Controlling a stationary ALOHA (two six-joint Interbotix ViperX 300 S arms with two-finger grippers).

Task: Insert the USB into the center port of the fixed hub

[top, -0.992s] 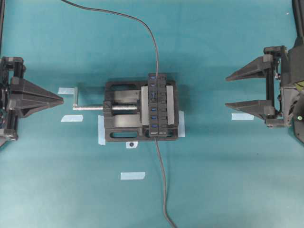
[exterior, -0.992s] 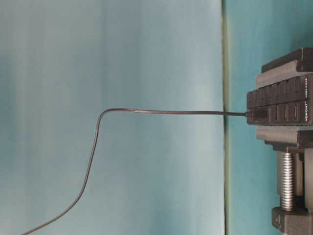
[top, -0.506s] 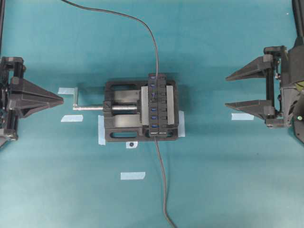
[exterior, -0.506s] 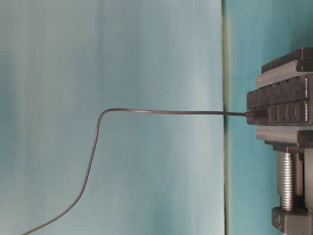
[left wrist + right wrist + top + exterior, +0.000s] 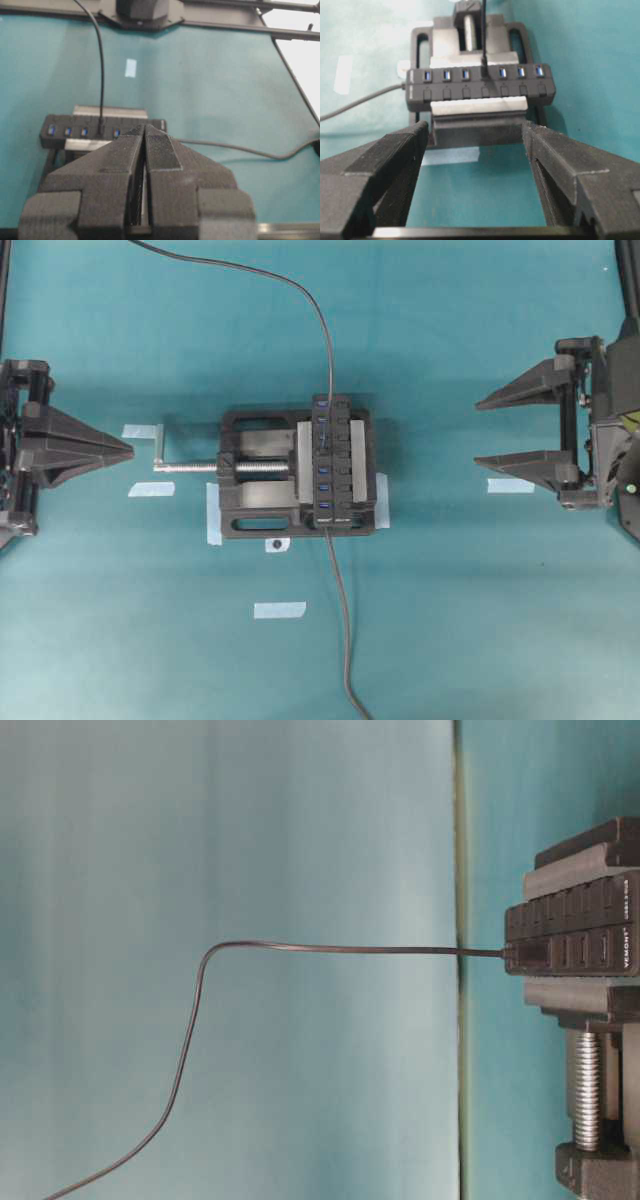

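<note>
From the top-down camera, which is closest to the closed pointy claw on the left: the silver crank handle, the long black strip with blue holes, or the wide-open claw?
Measured from the left gripper:
1. The silver crank handle, just right of its tip.
2. The long black USB strip with blue sockets, mid-table, clamped in the black vise.
3. The open right gripper, at the far right edge.

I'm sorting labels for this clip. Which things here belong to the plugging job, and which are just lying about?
Part of the job:
- USB plug, sitting in the middle socket
- hub
- vise clamping the hub
- left gripper, shut
- right gripper, open

Just lying about:
- tape strips on the table
</note>
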